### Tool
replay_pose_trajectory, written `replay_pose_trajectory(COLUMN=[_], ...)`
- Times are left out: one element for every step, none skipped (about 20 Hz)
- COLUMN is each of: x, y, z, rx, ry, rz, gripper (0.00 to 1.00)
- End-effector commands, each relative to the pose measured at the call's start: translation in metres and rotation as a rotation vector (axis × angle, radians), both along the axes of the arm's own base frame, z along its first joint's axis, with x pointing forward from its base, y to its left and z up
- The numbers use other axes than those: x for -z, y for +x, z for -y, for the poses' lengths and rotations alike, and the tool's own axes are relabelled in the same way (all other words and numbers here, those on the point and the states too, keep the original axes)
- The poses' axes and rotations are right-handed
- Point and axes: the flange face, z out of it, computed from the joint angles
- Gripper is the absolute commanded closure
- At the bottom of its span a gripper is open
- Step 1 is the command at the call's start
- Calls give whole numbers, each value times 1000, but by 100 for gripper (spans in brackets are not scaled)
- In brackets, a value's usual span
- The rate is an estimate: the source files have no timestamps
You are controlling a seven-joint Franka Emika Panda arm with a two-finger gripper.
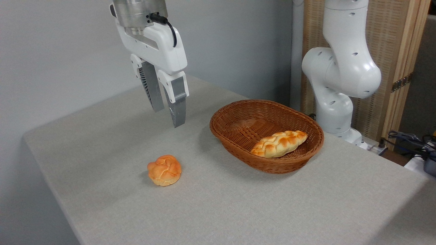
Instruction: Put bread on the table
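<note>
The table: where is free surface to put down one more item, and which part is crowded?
The table is bare across the whole front, from the round bun to the right edge, below the basket. The back left, under the raised gripper, is also free. Crowded is only the back right: the basket with the braided loaf, close to the robot base.

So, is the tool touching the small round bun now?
Apart. The fixed camera shows the tool raised well above the table, with bare grey surface between its fingertips and the bun. Nothing is between its fingers.
</note>
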Motion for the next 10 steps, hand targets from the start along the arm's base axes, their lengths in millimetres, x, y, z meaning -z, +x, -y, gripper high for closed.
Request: replay_pose_trajectory(x=[-3, -2, -2, -3, -4, -5, -6, -6, -5, -4], y=[0, 0, -1, 0, -1, 0, 0, 0, 0, 0], z=[-6, -6, -8, -12, -18, -24, -24, -24, -25, -25], rx=[-18, -19, -19, -24, -34, -43, -45, -45, -45, -45], ry=[-19, -19, -16, -11, -10, -10, -10, -10, -8, -8], rz=[12, 9, 6, 5, 7, 8, 11, 11, 10, 8], gripper=[0, 0, 0, 0, 0, 0, 0, 0, 0, 0])
